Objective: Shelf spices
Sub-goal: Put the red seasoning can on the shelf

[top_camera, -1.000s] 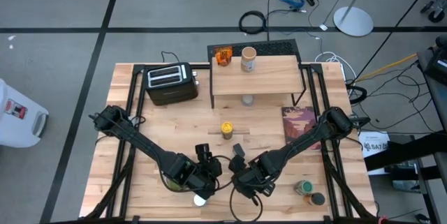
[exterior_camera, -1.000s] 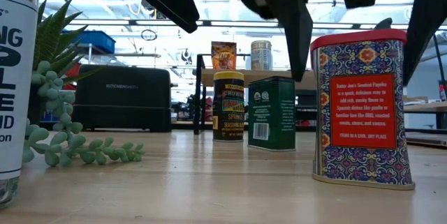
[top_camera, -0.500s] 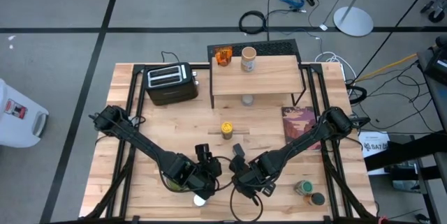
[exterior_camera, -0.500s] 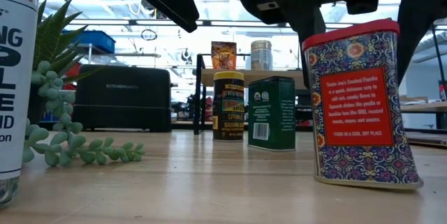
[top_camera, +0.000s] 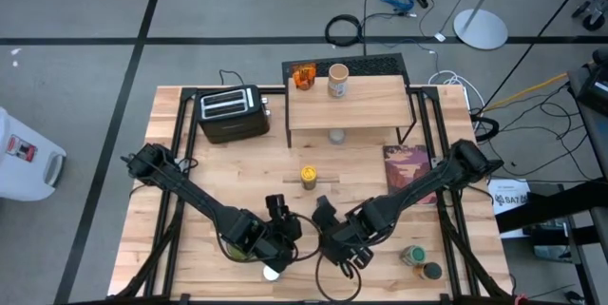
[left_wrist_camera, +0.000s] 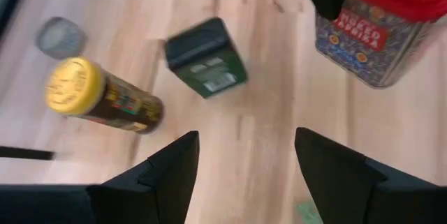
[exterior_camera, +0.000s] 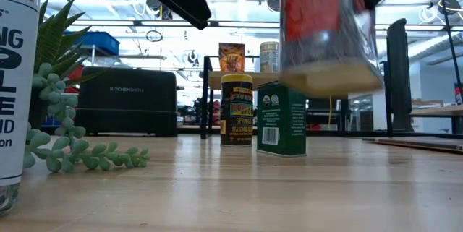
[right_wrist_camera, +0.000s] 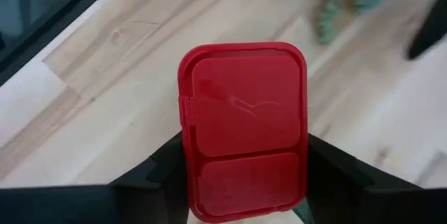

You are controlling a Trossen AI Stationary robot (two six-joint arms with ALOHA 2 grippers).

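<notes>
- Lifted off the table since half a second ago, the red tin of smoked paprika (exterior_camera: 329,29) now hangs in the air in the low view, its base clear of the wood where it earlier stood tilted.
- Right gripper (right_wrist_camera: 243,182) grips the tin between its two dark fingers, one on each long side of the red lid, at the near middle of the table (top_camera: 370,167).
- Left gripper (left_wrist_camera: 244,175) hovers just beside it with its fingers spread and nothing between them.
- On the table beyond the tin stand the yellow-lidded seasoning jar (exterior_camera: 236,109) and the dark green square tin (exterior_camera: 281,117), near each other.
- The shelf (top_camera: 370,107), a light plank on a black wire frame, sits at the far side of the table, well apart from the raised tin.
- An orange pouch (top_camera: 303,77) and a tan-lidded jar (top_camera: 337,82) already stand on its far edge; much of the plank is bare.
- A black toaster (top_camera: 233,113) sits to the shelf's left.
- Judged step: carrying the paprika tin to the shelf, just after pickup. Two spices look shelved, so the task seems early.
- Next move likely calls for raising the tin above the plank, carrying it past the two standing containers without knocking them, and setting it upright on bare plank.
</notes>
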